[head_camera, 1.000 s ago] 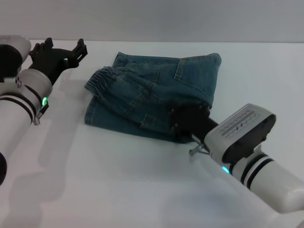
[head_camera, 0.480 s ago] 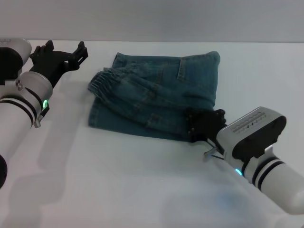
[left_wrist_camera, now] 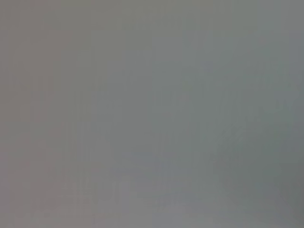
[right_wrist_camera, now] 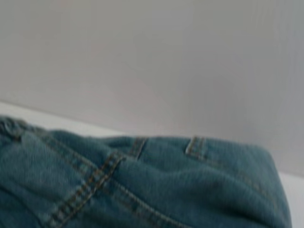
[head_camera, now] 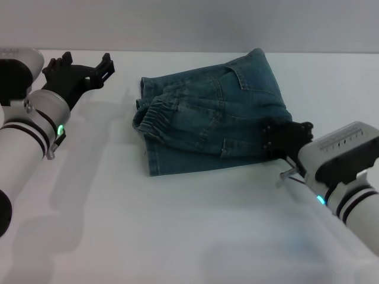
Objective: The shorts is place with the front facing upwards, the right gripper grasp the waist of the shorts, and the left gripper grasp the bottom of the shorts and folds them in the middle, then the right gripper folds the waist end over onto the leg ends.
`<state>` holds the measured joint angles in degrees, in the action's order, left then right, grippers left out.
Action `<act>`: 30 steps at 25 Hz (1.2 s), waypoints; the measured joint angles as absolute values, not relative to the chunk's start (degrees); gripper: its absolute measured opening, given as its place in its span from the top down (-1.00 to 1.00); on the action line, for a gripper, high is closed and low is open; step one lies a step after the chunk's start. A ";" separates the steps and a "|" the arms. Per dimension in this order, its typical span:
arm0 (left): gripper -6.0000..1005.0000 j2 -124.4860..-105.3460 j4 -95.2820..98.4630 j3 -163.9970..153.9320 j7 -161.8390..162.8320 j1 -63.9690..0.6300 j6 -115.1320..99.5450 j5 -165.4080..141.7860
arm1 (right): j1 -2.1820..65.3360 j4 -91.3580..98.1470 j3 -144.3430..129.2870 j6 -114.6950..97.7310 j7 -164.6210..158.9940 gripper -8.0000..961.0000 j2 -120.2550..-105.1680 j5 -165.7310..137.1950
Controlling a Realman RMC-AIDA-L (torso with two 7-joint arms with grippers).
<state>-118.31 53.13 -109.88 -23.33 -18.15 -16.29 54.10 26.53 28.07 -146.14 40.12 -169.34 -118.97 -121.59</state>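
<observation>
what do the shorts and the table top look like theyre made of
The shorts: blue denim, judging by the faded weave and tan double stitching along seams, with a gathered elastic waistband. The table: a smooth matte white surface, perhaps laminate or painted board; the exact material is unclear.

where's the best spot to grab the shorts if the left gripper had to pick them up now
Probably the gathered waistband: it bunches up above the flat denim of the shorts and faces the left gripper, which sits apart at the table's far left. Come in from that side. The right gripper is at the opposite edge.
</observation>
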 joint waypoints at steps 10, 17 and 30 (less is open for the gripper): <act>-0.68 -118.28 49.96 -119.26 -23.22 -16.86 -36.25 53.32 | 18.39 30.47 -145.12 64.55 -169.24 0.99 -119.51 -122.31; -0.69 -118.35 37.78 -126.26 -13.88 -16.80 -60.02 52.80 | 10.83 24.60 -141.39 74.85 -169.21 0.89 -119.47 -111.01; -0.69 -118.53 28.65 -126.75 -9.10 -17.96 -62.89 51.80 | 5.68 21.81 -141.88 78.96 -169.27 0.24 -119.77 -110.98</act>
